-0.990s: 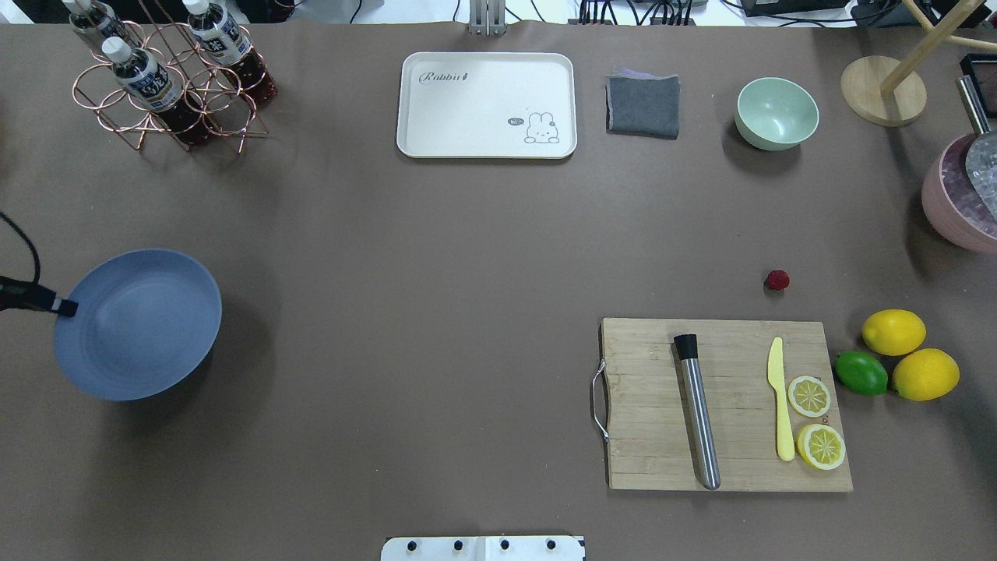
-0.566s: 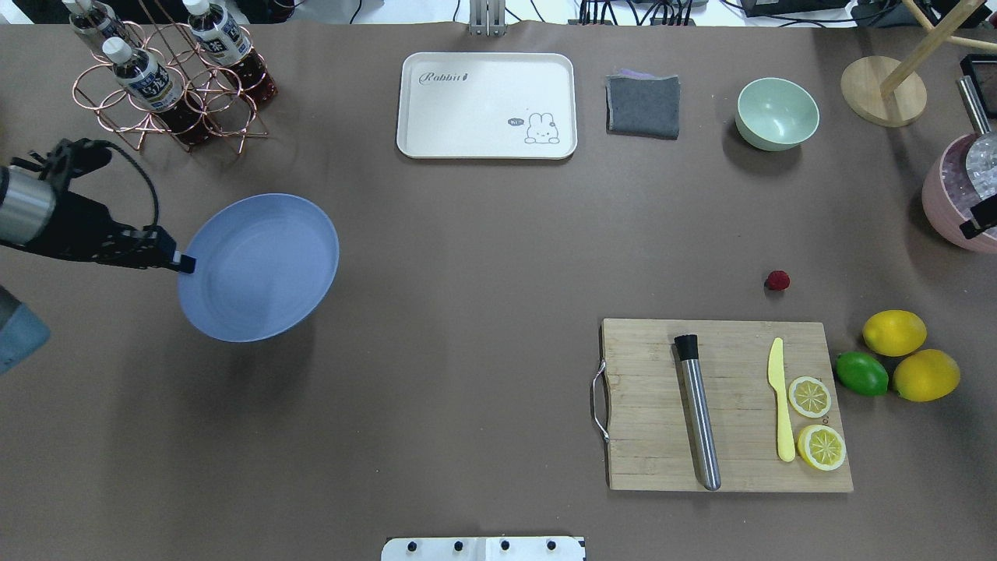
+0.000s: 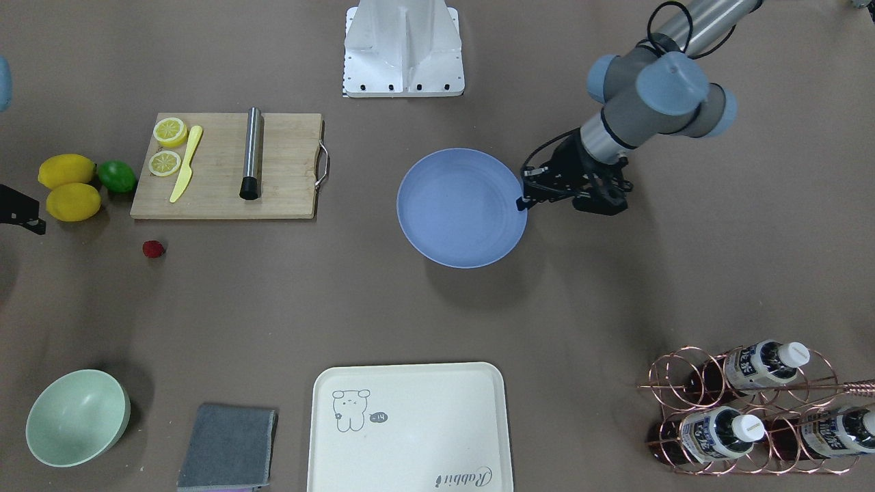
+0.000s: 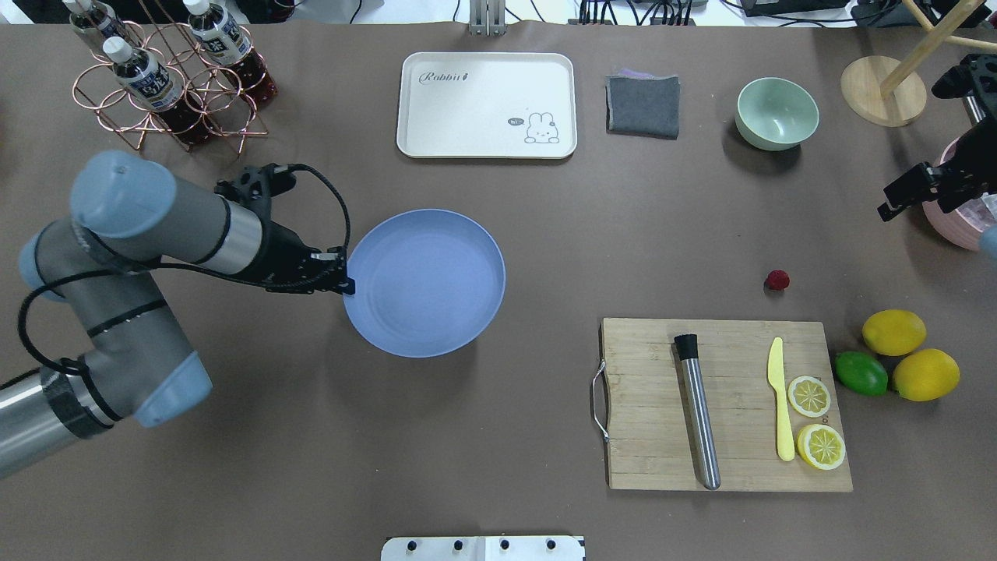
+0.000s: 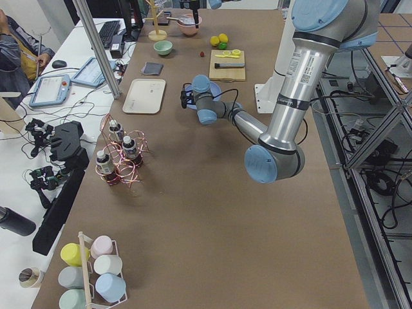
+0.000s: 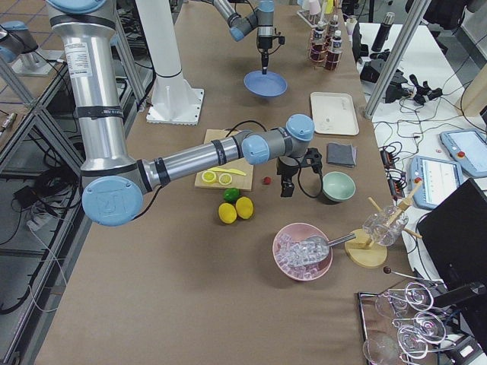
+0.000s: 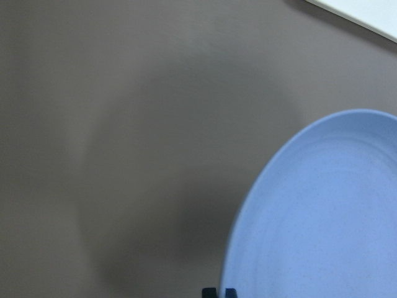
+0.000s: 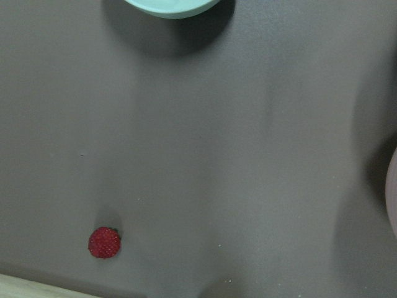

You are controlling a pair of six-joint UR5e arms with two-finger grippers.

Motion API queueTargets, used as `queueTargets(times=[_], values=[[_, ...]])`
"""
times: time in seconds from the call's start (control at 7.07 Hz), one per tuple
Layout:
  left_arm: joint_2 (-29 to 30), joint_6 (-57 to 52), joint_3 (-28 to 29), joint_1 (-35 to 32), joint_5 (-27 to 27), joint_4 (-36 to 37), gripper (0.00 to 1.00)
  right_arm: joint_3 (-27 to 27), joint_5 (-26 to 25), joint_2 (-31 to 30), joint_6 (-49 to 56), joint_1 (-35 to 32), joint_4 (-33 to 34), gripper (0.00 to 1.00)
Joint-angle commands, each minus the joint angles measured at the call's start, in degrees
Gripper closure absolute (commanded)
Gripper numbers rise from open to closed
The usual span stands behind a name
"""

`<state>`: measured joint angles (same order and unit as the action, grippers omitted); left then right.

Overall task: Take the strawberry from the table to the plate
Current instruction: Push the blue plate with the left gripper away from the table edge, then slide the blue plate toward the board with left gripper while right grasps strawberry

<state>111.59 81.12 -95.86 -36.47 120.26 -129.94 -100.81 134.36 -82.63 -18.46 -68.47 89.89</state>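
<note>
The strawberry [image 4: 776, 280] [image 3: 153, 249] [image 8: 104, 243] is a tiny dark-red berry lying on the brown table [image 4: 545, 234], just beyond the cutting board's far edge. The blue-lavender plate [image 4: 424, 282] [image 3: 462, 207] [image 7: 329, 223] hangs slightly above the table left of centre, casting a shadow. My left gripper [image 4: 348, 287] [image 3: 521, 203] is shut on its left rim. My right gripper [image 4: 888, 209] reaches in at the right edge, above and to the right of the strawberry. Its fingers are wide open.
A wooden cutting board [image 4: 646, 405] carries a steel muddler, a yellow knife and lemon slices. Two lemons [image 4: 893, 332] and a lime [image 4: 861, 373] lie to its right. At the back stand a green bowl [image 4: 776, 113], a grey cloth [image 4: 642, 105], a cream tray [image 4: 487, 105] and a bottle rack [image 4: 167, 78].
My left arm has carried the plate from the table's left edge rightward toward the middle. My right gripper has come in from the right edge. The strawberry has not moved.
</note>
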Motion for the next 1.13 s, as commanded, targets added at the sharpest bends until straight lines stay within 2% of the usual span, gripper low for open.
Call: queueTargets(times=[0.0, 0.42, 0.57, 0.71, 0.85, 0.99], values=[[4.2, 0.3, 2.4, 6.6, -7.4, 2.6, 1.00, -0.4, 0.4, 0.8, -0.3, 1.1, 0.0, 0.00], [6.9, 3.4, 4.0, 9.5, -10.0, 2.5, 1.00, -1.8, 0.4, 0.9, -5.1, 3.2, -0.1, 0.00], [8.5, 4.4, 5.5, 9.7, -10.0, 2.3, 0.93, -1.7, 0.3, 0.9, -5.1, 4.6, -0.1, 0.00], [9.3, 4.3, 6.6, 9.8, -10.4, 2.4, 0.17, -1.3, 0.2, 1.7, -5.3, 5.8, -0.1, 0.00], [9.5, 4.4, 6.7, 9.8, -10.4, 2.4, 0.04, -1.7, -0.1, 2.1, -9.4, 7.6, -0.2, 0.00], [9.5, 4.4, 6.5, 9.8, -10.4, 2.4, 0.03, 0.0, -3.0, 2.6, -11.7, 10.7, -4.9, 0.00]])
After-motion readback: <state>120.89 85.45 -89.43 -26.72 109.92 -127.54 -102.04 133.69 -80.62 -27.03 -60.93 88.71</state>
